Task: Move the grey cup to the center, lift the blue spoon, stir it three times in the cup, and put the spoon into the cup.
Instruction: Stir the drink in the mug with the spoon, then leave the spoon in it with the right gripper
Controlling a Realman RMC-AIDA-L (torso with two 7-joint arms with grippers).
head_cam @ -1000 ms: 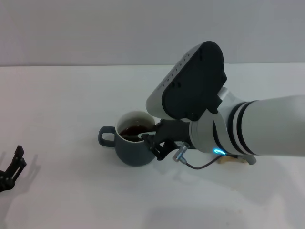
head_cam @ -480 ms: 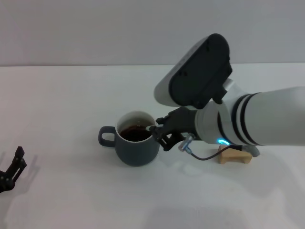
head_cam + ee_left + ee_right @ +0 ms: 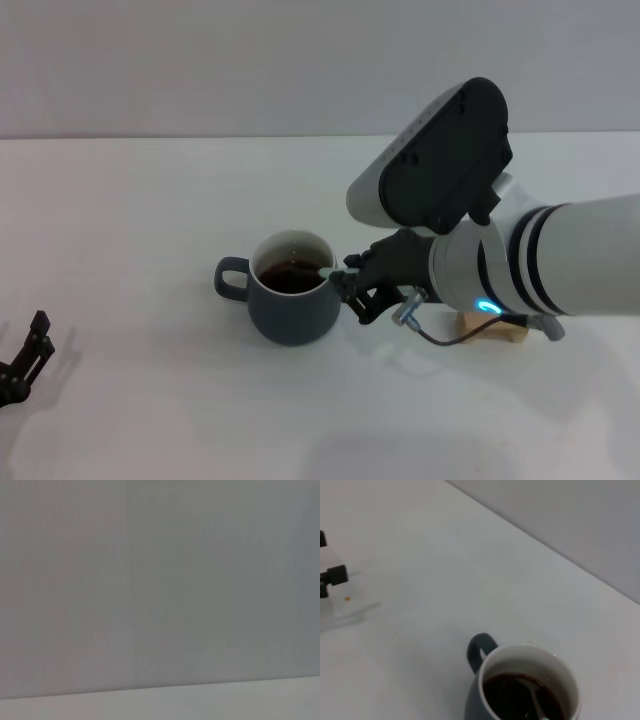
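The grey cup (image 3: 290,305) stands mid-table with dark brown liquid inside and its loop handle pointing to my left. It also shows in the right wrist view (image 3: 520,690). The blue spoon (image 3: 322,272) leans on the cup's right rim, with its metal bowl down in the liquid (image 3: 536,702). My right gripper (image 3: 352,288) is just right of the cup at rim height, shut on the outer end of the spoon's handle. My left gripper (image 3: 25,360) is parked at the table's front left, well away from the cup.
A small wooden block (image 3: 492,332) lies right of the cup, partly hidden under my right forearm. The white table (image 3: 150,200) stretches to a grey wall behind. The left wrist view shows only wall and table edge.
My right gripper has moved right, from over the cup's rim to just beside it, tilting the spoon outward. The cup has slid slightly right. The wooden block is still in view.
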